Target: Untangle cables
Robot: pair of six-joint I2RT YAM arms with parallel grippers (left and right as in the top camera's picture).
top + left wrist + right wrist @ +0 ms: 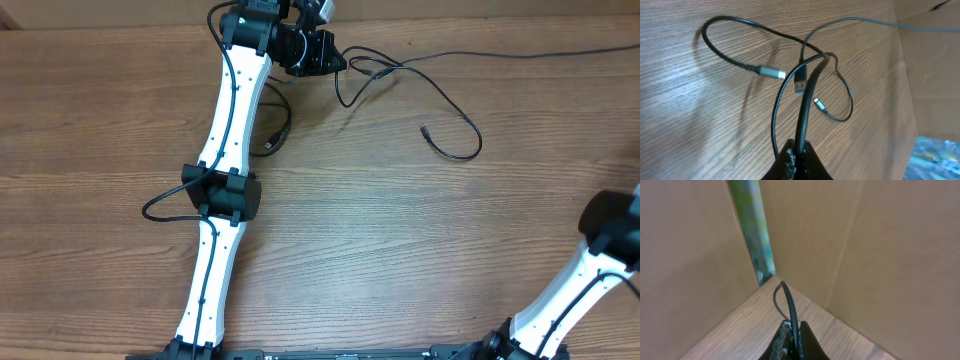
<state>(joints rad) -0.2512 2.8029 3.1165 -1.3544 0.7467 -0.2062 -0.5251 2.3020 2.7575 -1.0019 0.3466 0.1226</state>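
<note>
left jaws: clamped on cables point(805, 110) | right jaws: clamped on cables | long axis left-right across table point(400, 250)

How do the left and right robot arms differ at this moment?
The left arm stretches far across the table to the tangled cables; the right arm reaches out past the right edge, its gripper raised high. The left gripper overlooks several strands with plugs; the right gripper has just one strand in its view. Both are shut on a black cable.
</note>
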